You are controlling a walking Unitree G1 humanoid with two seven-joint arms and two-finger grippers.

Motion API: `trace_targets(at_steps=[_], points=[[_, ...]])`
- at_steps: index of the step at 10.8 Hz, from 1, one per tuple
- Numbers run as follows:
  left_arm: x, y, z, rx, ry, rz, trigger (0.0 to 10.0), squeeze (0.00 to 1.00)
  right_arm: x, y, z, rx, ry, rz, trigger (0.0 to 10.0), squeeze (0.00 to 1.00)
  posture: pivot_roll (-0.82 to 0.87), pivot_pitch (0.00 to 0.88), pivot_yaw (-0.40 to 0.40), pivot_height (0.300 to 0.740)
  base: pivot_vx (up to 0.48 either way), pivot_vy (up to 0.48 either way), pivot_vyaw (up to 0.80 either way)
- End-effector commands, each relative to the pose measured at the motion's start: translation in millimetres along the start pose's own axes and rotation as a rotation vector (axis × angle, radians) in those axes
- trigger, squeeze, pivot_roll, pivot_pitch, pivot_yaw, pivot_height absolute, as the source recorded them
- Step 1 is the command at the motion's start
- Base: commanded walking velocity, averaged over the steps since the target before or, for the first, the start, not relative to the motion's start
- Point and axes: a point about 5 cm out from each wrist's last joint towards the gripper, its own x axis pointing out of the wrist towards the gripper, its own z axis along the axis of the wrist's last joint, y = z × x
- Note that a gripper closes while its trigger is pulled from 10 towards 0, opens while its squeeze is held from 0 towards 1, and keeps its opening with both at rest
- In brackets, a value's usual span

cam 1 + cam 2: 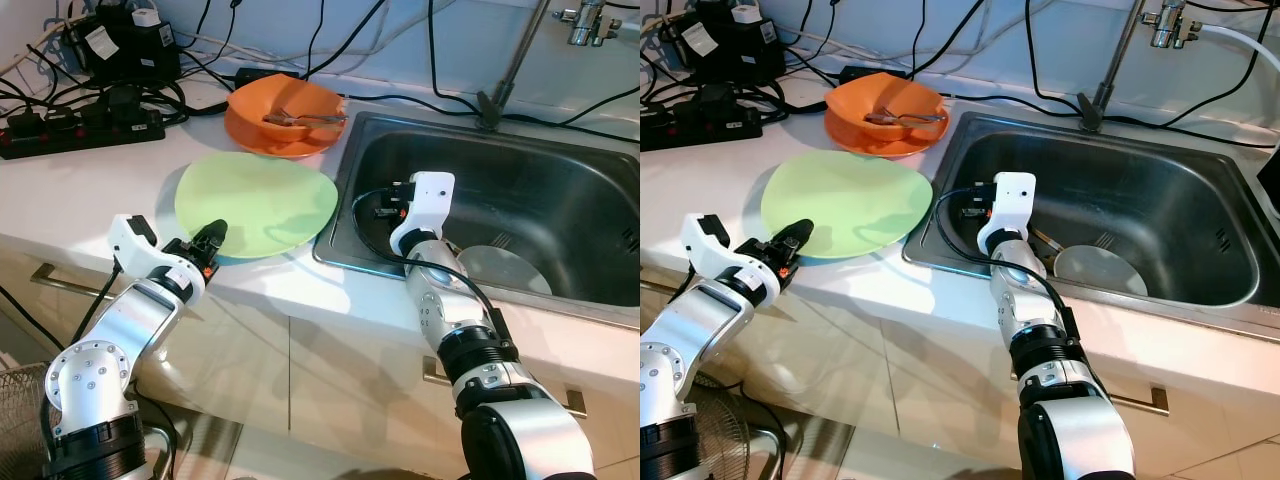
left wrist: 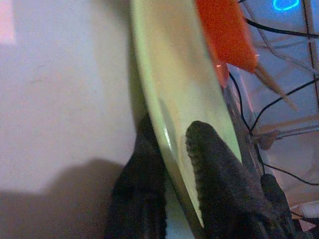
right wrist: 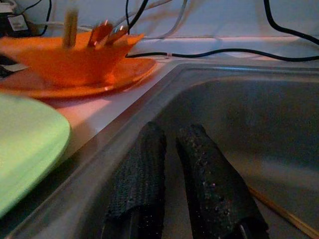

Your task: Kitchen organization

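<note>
Left eye view: closest, left hand [image 1: 212, 240] pinching the near rim of the green plate [image 1: 256, 203]. Green plate held tilted off the white counter [image 1: 90, 190], just beside the sink [image 1: 560, 200], one edge hanging over the sink's rim. Orange bowl [image 1: 285, 108] on an orange plate [image 1: 258, 138] behind the green plate, with cutlery [image 1: 300, 119] inside. Power strip [image 1: 80, 130] and cables farther from the sink.

Right eye view: right hand [image 1: 968, 207] above the sink, by the wall nearest the green plate. Small plate [image 1: 1100, 268] on the sink floor.

Left wrist view: one finger over the green plate, one finger [image 2: 142, 194] under, gripping the rim.

Right wrist view: two black fingers [image 3: 137, 174] close together, almost touching, holding nothing.
</note>
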Motion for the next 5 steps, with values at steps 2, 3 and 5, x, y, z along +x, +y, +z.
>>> trace_targets(at_steps=[2, 3, 5], points=[[-0.1, -4.2, -1.9, 0.012, -0.001, -0.003, 0.0, 0.00, -1.9, -3.7, -2.3, -0.006, 0.012, -0.008, 10.0, 0.00, 0.28, 0.075, -0.030, 0.740, 0.000, 0.000, 0.00], [-5.3, -5.8, -4.1, 0.000, -0.008, 0.001, 0.0, 0.00, -1.9, -3.1, -2.3, -0.006, 0.014, -0.004, 10.0, 0.00, 0.29, 0.078, -0.034, 0.740, 0.000, 0.000, 0.00], [-16.2, -4.7, -6.0, -0.013, -0.025, 0.015, 0.0, 0.00, -1.6, -3.2, -2.3, -0.007, 0.016, 0.001, 10.0, 0.00, 0.30, 0.082, -0.041, 0.740, 0.000, 0.000, 0.00]])
